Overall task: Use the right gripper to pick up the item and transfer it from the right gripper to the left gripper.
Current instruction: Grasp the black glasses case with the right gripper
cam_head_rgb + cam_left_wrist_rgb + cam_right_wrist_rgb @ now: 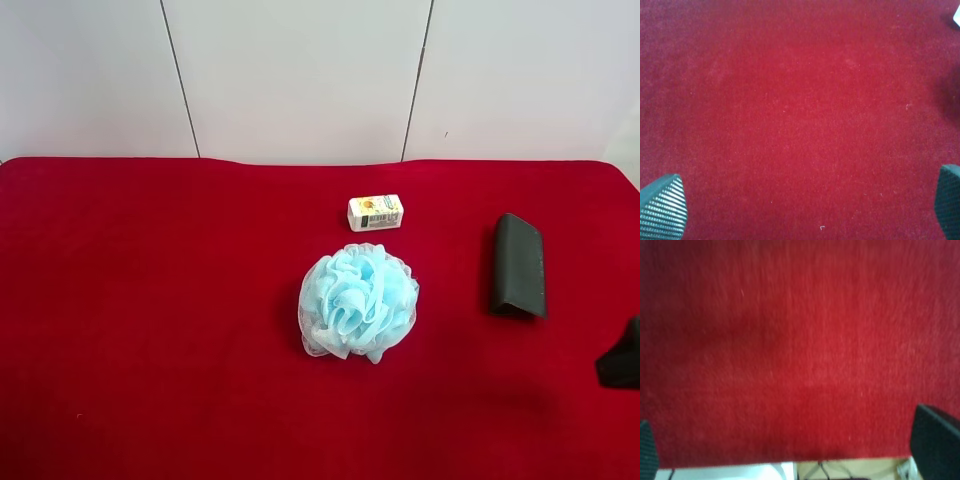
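The item, a flat dark grey-black folded case [518,266], lies on the red cloth at the exterior high view's right, its long side running front to back. A black gripper part [622,358] shows at that view's right edge, in front of and right of the case, apart from it. In the right wrist view my right gripper [790,450] is open and empty, with its fingertips [935,440] wide apart over bare red cloth. In the left wrist view my left gripper [805,205] is open and empty over bare cloth. The case shows in neither wrist view.
A light-blue mesh bath pouf [358,302] sits at the middle of the red table [150,300]. A small white-and-yellow box [375,212] lies behind it. A white panelled wall stands behind the table. The right wrist view shows the cloth's edge [790,462].
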Available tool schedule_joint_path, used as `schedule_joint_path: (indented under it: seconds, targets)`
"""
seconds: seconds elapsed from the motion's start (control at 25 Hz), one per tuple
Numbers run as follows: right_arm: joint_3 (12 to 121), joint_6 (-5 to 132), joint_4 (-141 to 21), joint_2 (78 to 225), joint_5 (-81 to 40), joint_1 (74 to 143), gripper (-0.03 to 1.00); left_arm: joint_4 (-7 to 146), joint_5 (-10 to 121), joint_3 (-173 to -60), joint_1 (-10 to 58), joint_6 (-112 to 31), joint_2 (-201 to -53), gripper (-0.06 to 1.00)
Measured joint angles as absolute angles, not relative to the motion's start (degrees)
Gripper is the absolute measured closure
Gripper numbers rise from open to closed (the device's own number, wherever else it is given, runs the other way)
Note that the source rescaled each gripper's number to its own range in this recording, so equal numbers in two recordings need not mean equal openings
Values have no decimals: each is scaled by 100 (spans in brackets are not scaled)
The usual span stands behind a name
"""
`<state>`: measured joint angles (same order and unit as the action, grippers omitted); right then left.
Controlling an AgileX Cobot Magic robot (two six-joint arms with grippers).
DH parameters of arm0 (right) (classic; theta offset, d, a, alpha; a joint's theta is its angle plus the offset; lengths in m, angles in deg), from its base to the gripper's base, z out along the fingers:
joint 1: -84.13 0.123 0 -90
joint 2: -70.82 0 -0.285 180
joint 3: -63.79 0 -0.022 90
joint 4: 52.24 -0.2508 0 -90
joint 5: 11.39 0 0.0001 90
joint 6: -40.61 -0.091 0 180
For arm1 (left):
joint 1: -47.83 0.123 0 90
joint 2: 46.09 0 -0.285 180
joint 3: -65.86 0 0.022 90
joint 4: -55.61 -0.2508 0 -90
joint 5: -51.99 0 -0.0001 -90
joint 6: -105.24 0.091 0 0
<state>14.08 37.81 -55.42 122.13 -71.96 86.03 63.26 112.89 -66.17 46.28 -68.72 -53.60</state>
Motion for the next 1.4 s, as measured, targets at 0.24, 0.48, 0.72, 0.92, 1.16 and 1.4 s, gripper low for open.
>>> schedule_joint_path:
  seconds: [0.24,0.48,0.72,0.92,1.16,1.4]
  targets:
    - [1696,3776,-5542,12984,-6622,8603,-3,6326,11289,-6617,4628,-6872,-5360,-6]
    - [1916,3758,-5478,13860,-6258,8603,-1,6326,11289,-6617,4628,-6872,-5360,-6]
    - [2277,3752,-5224,14803,-5819,8603,-1,6326,11289,-6617,4628,-6872,-5360,-6]
    - [2632,3758,-5096,15528,-5480,8603,-1,6326,11289,-6617,4628,-6872,-5360,-6]
    - [2726,3863,-5085,16248,-5085,8603,-1,6326,11289,-6617,4628,-6872,-5360,-6]
    - [2813,3878,-5073,16884,-4505,8603,-1,6326,11289,-6617,4628,-6872,-5360,-6]
